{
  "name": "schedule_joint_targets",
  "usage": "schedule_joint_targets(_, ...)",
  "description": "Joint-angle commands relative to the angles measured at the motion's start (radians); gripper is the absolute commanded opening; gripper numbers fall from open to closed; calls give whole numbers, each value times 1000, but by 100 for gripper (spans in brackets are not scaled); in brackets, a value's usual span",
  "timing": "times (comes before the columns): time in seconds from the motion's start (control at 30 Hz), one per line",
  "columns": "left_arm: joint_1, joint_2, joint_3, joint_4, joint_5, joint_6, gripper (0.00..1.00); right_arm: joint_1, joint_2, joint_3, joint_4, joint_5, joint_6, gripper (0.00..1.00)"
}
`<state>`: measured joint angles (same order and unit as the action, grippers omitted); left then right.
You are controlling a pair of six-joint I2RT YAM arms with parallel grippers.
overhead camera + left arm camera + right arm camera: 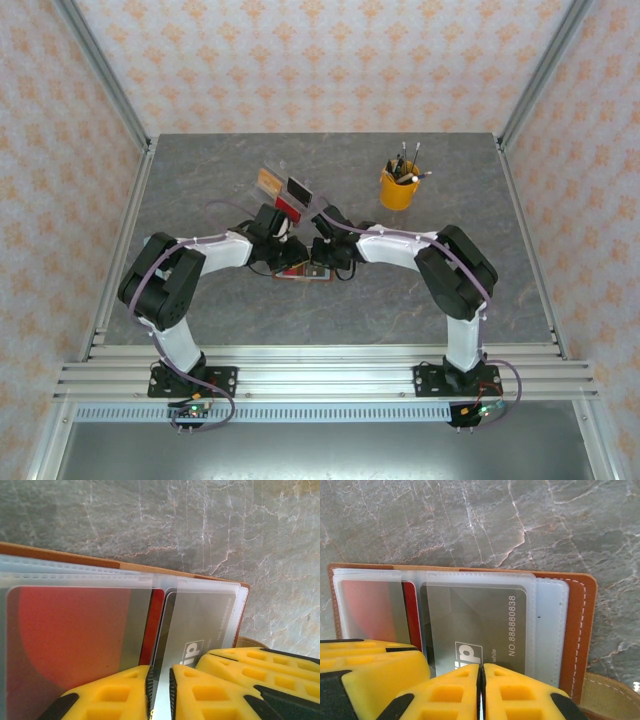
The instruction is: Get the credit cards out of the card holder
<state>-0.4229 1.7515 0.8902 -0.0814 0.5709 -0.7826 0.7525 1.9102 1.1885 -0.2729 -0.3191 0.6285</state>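
Lying open and flat on the grey table (200, 310) between the two arms, the card holder (584, 625) is being worked from both sides at once.

At its left half, the left gripper (160, 692) reaches over the far edge. Its jaws are still part open around a thin pale edge, which looks like the side of one of the card holder's clear inner sleeves. I read this as the start of a steadying grip, meant to stop the wallet lifting or sliding while a card is pulled.

The red card (75, 640) sits wholly inside the card holder's left pocket, behind its sleeve, and nothing touches it.

Right of the fold, the grey card (475, 620), printed with "vip" and a number, lies in the card holder's right pocket. Its lower edge points toward the near edge.

The right gripper (481, 680) meets that edge with its jaws pressed together on the card. A hold that low suits a straight draw out of the pocket mouth.

Neither card is out yet, so the task looks to be in its early part. The sleeve may come away with the card, or the leather may drag if the left hold slips.

Well to the right of the card holder and behind it stands a yellow cup (399, 190) of pens, well apart from the work.
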Motion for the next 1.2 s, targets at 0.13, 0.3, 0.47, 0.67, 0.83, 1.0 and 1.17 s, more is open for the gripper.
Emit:
schedule_joint_targets(0.13, 32, 10, -35, -29, -42, 20, 28, -44, 19, -60, -13, 0, 23, 11)
schedule_joint_targets(0.3, 35, 9, -34, -18, -19, 31, 29, -52, 16, -77, 22, -38, 25, 11)
schedule_joint_targets(0.47, 35, 17, -30, -23, -14, 39, 28, -66, 10, -101, 67, -79, 41, 11)
schedule_joint_targets(0.67, 35, 16, -28, -36, -27, 38, 26, -79, -81, -113, 104, -82, 10, 12)
schedule_joint_targets(0.83, 35, 22, -29, -34, -32, 34, 24, -82, -75, -68, 16, -16, -38, 13)
schedule_joint_targets(1.0, 34, 31, -30, -28, -32, 28, 22, -83, -36, -51, -6, -23, -43, 14)
schedule_joint_targets(1.17, 35, 36, -33, -23, -34, 22, 20, -82, -16, -46, 1, -50, -48, 13)
